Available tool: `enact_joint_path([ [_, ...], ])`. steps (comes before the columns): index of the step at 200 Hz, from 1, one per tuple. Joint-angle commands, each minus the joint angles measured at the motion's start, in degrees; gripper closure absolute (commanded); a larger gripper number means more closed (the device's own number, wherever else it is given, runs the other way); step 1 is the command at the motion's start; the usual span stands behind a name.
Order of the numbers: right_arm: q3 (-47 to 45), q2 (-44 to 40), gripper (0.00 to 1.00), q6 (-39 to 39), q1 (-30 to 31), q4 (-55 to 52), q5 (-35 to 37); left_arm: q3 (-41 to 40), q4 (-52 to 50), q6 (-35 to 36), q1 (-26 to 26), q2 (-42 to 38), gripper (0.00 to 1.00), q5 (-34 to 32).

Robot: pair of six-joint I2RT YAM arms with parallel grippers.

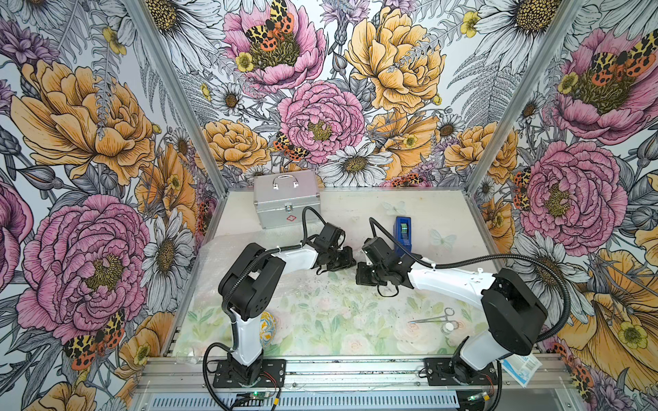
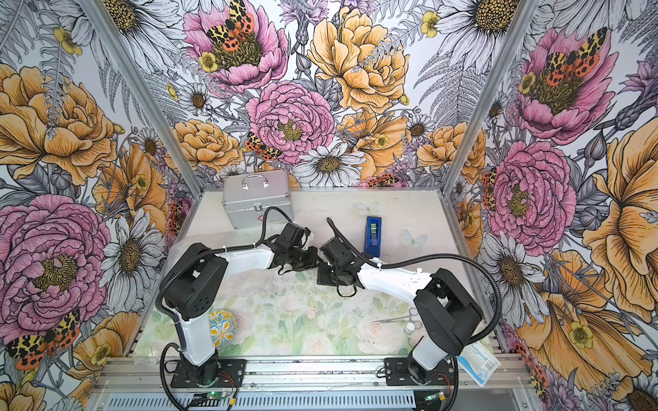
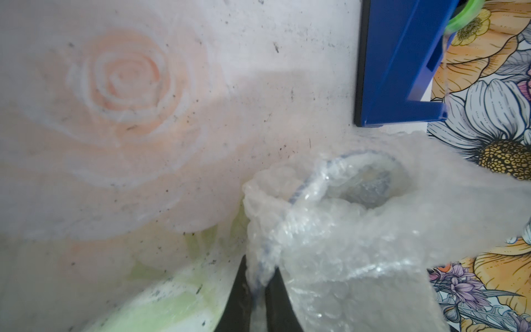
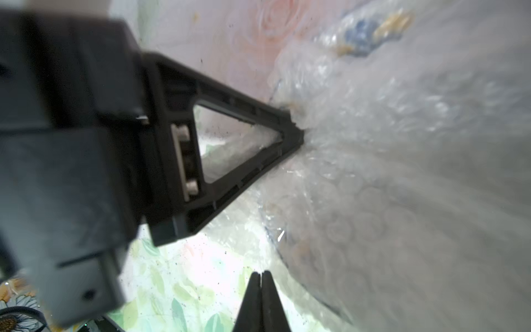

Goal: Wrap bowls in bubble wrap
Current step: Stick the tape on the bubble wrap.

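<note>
While the bubble wrap (image 1: 213, 259) lies spread from the table's (image 1: 338, 320) left edge toward its middle, you look to be partway through folding it over the first bowl (image 3: 370, 186), whose rim shows through the plastic near the table's middle. Your left tool (image 3: 260, 267) is clamped on a bunched fold of that wrap beside the rim. Your right tool (image 4: 260, 274) has its jaws together with nothing visible between them, just beside the bundle. I judge the next move calls for parting the right tool, taking a loose flap and drawing it across the open mouth while the left keeps tension; the tape dispenser (image 1: 403, 231) toward the far edge stands close for sealing. The second bowl (image 2: 221, 327) sits bare near the front left corner, by the left arm's base. As for markings, the silver case (image 1: 285, 203) in the far left corner carries a red cross emblem, and the packet (image 2: 479, 361) off the front right corner reads "Surgical"; its smaller print is too fine to read.
</note>
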Motion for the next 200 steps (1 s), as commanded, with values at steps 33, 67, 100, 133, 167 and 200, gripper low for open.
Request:
enact_joint_path([
  [33, 5.16, 6.53, 0.95, -0.39, -1.3, 0.12, 2.07, 1.66, -2.08, -0.54, -0.22, -2.65, 1.0, -3.44],
  [67, 4.03, 9.21, 0.95, 0.0, -0.96, 1.24, 0.16, 1.95, -2.33, -0.54, -0.07, -2.6, 1.0, -3.44],
  [100, 3.32, 5.4, 0.94, 0.92, -1.56, 1.19, 0.38, 2.01, -2.53, -0.54, 0.17, -2.59, 1.0, -3.72],
  [133, 5.61, 3.55, 0.92, 0.62, -2.86, 0.46, 0.76, 2.11, -2.7, -0.54, 0.27, -3.02, 1.0, -3.81],
  [167, 6.93, 8.16, 0.93, -0.13, -2.98, 0.5, 0.5, 2.34, -3.1, -0.67, 0.45, -3.22, 1.0, -4.11],
  [200, 5.59, 9.33, 0.94, 0.05, -2.63, 0.69, 0.24, 4.11, -4.19, -0.89, 1.24, -2.41, 1.0, -4.63],
])
